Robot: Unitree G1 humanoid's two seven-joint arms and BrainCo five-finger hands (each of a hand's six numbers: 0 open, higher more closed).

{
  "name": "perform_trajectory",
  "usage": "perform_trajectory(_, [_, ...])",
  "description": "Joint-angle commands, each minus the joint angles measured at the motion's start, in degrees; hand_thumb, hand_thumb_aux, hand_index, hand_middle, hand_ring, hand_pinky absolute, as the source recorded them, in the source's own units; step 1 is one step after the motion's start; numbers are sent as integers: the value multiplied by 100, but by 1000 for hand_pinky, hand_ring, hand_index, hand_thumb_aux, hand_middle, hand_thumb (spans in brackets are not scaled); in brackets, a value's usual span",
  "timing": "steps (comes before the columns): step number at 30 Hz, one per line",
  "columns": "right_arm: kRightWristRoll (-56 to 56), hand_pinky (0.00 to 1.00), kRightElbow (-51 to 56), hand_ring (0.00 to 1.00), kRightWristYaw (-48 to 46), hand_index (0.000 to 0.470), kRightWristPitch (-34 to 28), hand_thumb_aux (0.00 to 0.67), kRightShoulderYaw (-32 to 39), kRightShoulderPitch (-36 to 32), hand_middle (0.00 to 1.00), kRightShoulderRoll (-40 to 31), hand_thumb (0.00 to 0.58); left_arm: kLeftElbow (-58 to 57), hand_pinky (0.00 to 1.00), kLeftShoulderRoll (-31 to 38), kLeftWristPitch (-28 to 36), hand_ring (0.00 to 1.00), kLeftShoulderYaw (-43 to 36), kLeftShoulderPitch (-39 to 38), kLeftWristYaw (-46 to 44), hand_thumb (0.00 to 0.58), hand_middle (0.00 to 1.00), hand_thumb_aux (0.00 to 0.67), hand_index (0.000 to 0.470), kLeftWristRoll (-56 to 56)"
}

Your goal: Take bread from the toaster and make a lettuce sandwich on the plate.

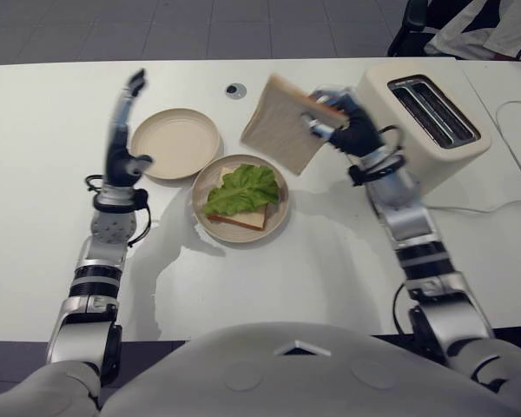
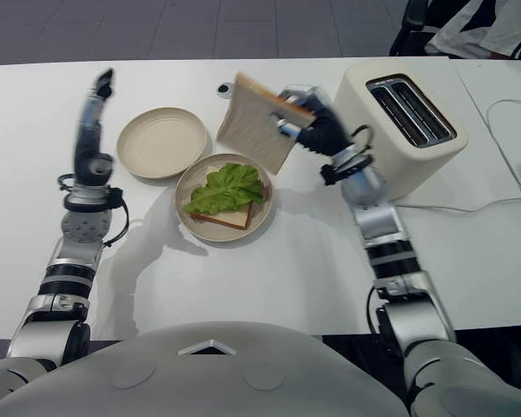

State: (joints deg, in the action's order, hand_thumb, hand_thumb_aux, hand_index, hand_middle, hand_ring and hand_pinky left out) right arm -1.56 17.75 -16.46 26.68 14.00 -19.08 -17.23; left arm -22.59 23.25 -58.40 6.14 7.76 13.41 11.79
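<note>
The right hand (image 1: pixel 346 128) is clenched on a slice of bread (image 1: pixel 282 126), gripping it by its upper right edge. The slice hangs tilted in the air, sloping down and to the left of the fingers (image 1: pixel 323 130). Just behind and to the right of those fingers stands the toaster (image 1: pixel 425 122); the back of the hand is close to its side.

Below and to the left of the gripping fingers lies a plate (image 1: pixel 243 237) with a second bread slice (image 1: pixel 247 219) flat on it and a lettuce leaf (image 1: pixel 240 188) on top. The held slice is clear of the lettuce, above the plate's far rim.

The left hand (image 1: pixel 120 143) stands upright over the table (image 1: pixel 313 269), its fingers stretched upward and released, grasping nothing. An empty plate (image 1: pixel 175 143) lies just to the right of that hand, touching the rim of the lettuce plate.
</note>
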Motion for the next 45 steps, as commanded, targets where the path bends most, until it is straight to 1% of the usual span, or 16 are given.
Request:
perform_trajectory(1, [91,1000,1515,1000,-772,470,-155,670,302,-498,1000,579,580,320,0,0,-189,0,-99,-149,-213,0,0,0,0,495])
perform_trajectory(13, [-1072,1000,2618,1000,-215,470,500,670,437,-706,1000,635,580,-489,0,341,897,0,-2037,-517,-2003,9,0,5,4,2092])
perform_trajectory(14, [-1154,973,2581,973,-208,439,541,625,458,-690,973,592,577,-807,0,406,1122,0,-2168,-438,-2035,164,0,102,72,2320])
perform_trajectory(15, [-1250,682,2555,682,-180,238,579,339,479,-678,682,553,438,-1097,0,465,1302,0,-2336,-332,-2029,212,0,137,96,2575])
perform_trajectory(16, [-1325,0,2542,0,-124,0,596,0,476,-676,0,531,0,-1292,0,490,1401,0,-2435,-253,-1977,425,0,323,227,2696])
perform_trajectory(25, [-2362,0,1941,0,3234,0,528,0,-681,-817,0,-171,0,-1300,0,636,1352,0,-2619,-158,-1499,452,0,355,249,2543])
perform_trajectory(26, [-2489,0,1564,0,3223,0,633,0,-570,-585,0,-194,0,-1212,0,616,1307,0,-2567,-87,-1298,316,0,218,153,2538])
perform_trajectory(27, [-2579,0,1251,0,3174,0,704,0,-448,-390,0,-206,0,-1133,0,577,1244,0,-2513,-26,-1107,0,0,0,0,2518])
perform_trajectory(30, [-2288,0,427,0,2562,0,888,0,-125,133,0,-145,0,-645,0,128,548,0,-2269,78,-723,0,0,0,0,1589])
perform_trajectory(31, [-1898,573,149,573,2123,0,909,0,2,305,573,-120,0,-299,0,-42,269,0,-2302,36,-835,0,0,0,0,716])
perform_trajectory(32, [-1275,1000,-171,1000,1554,470,902,670,161,496,1000,-121,580,174,200,-136,148,200,-2458,-54,-1097,0,200,0,0,-406])
perform_trajectory(33, [-760,1000,-463,1000,1062,470,878,670,309,654,1000,-173,580,563,1000,-94,105,1000,-2656,-155,-1411,216,1000,139,98,-1249])
perform_trajectory(34, [-244,1000,-768,1000,565,470,945,670,500,809,1000,-297,580,936,1000,63,147,1000,-2845,-305,-1803,500,1000,420,295,-2068])
perform_trajectory(35, [185,1000,-1090,1000,11,470,1214,670,842,998,1000,-567,580,1255,1000,370,287,1000,-2979,-551,-2375,580,1000,670,470,-2856])
perform_trajectory(39, [-161,1000,-655,1000,-1606,470,2125,670,2291,1541,1000,-1155,580,334,1000,1452,855,1000,-2798,-1323,-4185,580,1000,670,470,-3330])
perform_trajectory(45, [-918,1000,154,1000,-1890,470,2263,670,2473,1535,1000,-970,580,-186,1000,2194,1329,1000,-2384,-1825,-4437,580,1000,670,470,-1802])
